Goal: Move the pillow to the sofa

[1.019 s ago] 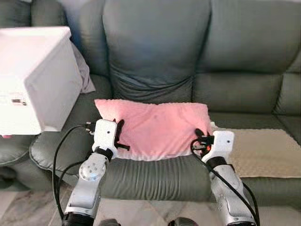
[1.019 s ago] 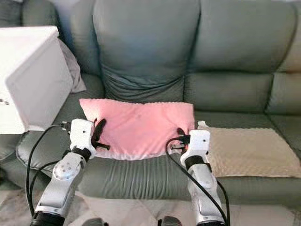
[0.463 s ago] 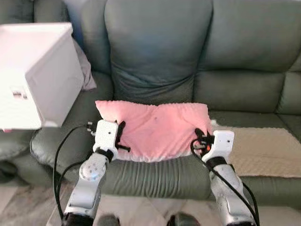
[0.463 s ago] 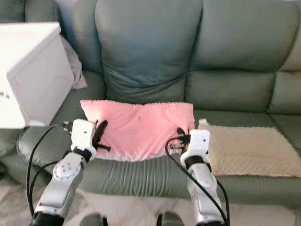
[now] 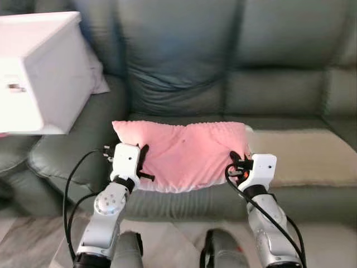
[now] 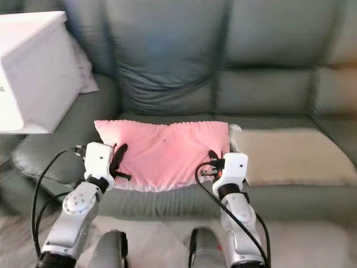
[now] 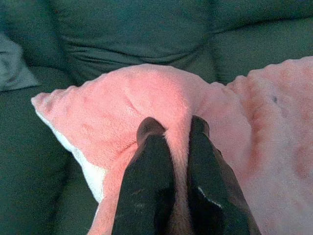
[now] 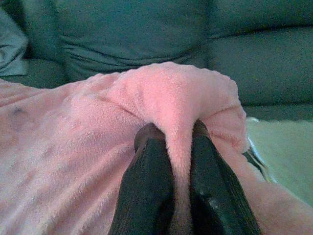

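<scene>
Sofa (image 5: 184, 50): we see its grey-green back and seats across the frame's upper half.
White box (image 5: 39, 72): upper left, on the sofa's arm.
Beige mat (image 5: 307, 159): right of centre, on a seat.
Pillow (image 5: 187, 153): pink, mid-frame, over the front seat edge.
Left tool (image 7: 171, 132): we pinch the pillow's left end.
Right tool (image 8: 172, 134): clamped on its right end.

Head stereo downward at sofa (image 5: 184, 50); wrist views close on pillow (image 7: 122, 107).
</scene>
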Robot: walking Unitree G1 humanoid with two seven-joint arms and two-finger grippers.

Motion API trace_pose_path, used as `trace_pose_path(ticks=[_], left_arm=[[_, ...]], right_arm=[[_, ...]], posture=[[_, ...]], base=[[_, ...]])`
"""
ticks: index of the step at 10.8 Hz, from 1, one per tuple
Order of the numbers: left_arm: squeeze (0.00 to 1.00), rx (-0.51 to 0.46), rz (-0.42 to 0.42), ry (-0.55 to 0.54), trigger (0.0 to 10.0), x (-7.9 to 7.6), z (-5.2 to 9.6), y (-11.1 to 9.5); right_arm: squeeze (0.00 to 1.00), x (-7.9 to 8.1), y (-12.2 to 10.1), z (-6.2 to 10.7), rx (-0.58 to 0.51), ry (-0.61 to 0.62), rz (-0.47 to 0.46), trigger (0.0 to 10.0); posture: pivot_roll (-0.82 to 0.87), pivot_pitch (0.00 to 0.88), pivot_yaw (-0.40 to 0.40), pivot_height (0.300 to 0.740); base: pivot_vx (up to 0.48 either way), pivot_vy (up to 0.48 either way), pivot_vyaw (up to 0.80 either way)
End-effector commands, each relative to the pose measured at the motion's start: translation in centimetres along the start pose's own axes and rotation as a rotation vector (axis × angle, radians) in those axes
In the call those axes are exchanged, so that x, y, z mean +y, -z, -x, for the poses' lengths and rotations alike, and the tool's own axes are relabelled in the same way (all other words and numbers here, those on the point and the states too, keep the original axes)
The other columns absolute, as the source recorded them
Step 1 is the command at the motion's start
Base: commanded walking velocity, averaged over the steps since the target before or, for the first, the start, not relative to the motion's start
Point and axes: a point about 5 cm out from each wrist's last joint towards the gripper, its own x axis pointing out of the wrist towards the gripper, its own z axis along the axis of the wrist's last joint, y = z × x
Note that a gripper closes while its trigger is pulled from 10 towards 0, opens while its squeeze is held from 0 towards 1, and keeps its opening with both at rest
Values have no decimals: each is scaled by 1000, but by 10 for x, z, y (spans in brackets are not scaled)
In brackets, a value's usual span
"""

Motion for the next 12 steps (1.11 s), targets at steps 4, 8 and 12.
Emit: trace_pose_path(ticks=[4,8,12], left_arm=[[0,-53,0,27,10000,-8,2,-9],[0,-68,12,44,10000,-11,1,-12],[0,-65,15,53,10000,-12,0,-12]], right_arm=[[0,-1,-10,-6,-35,-12,5,10000],[0,-1,-10,-9,-39,-12,8,10000],[0,0,-8,-6,-33,-5,0,10000]], posture=[[27,0,-2,652],[29,0,-2,652],[27,0,3,652]], base=[[0,0,0],[248,0,0],[371,0,0]])
